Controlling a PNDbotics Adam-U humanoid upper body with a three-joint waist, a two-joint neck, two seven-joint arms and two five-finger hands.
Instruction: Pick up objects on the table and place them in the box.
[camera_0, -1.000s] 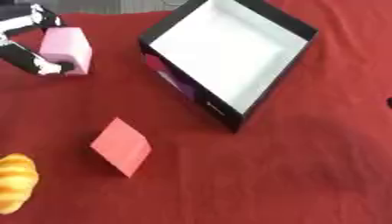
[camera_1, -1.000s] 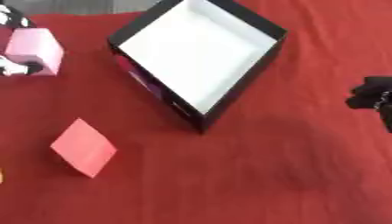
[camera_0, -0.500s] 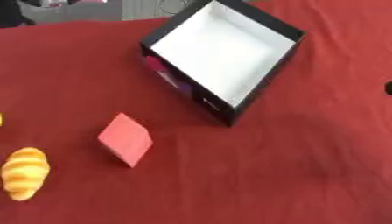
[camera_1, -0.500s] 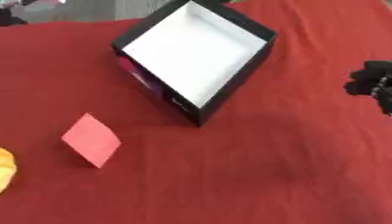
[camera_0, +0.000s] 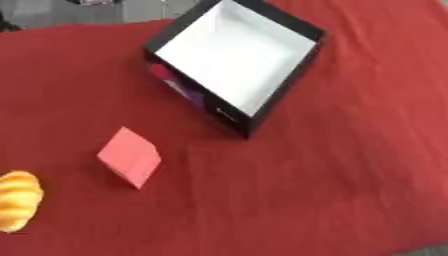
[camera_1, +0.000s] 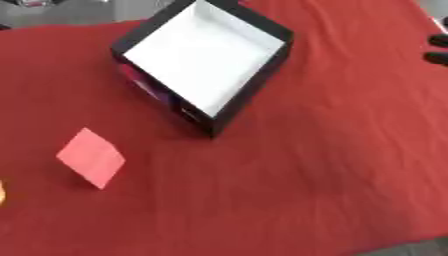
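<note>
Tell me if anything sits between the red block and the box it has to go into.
Nothing visible does. The red block lies on the red cloth below and left of the box, with only bare cloth between them. The yellow object sits further left, off that path. The box's white inside holds nothing.

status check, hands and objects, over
Left hand out of view; right hand at right edge, state unclear. Black white-lined box empty. Pink block, yellow pastry on cloth.

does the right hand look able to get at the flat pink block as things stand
Probably yes: the right hand sits at the far right edge, and bare red cloth lies between it and the flat pink block, though it's a long reach across.
</note>
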